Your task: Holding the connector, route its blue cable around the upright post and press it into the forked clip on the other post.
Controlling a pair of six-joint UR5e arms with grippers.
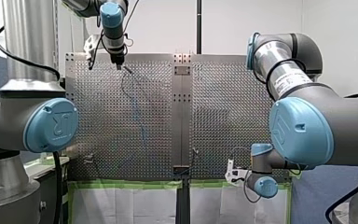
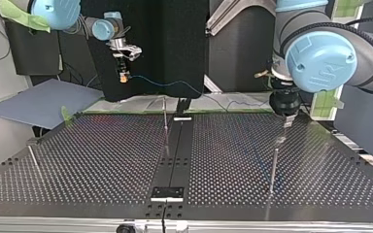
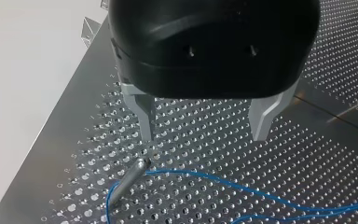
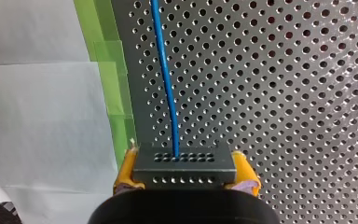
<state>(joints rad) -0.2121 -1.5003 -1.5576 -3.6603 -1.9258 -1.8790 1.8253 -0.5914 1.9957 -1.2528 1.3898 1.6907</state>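
Front view: we sit behind and above our shoulders, well back, looking out over the whole table (image 1: pixel 223 116). Top view: low at the table's far edge, facing back at us, sides crossed. Both views share the centre strip (image 1: pixel 182 116). Left wrist view: close above the table, looking down past the left gripper (image 3: pixel 204 136). Right wrist view: nearest of all, right up at the connector (image 4: pixel 184 165), with the cable (image 4: pixel 165 70) running ahead. The cable shows in all four views.
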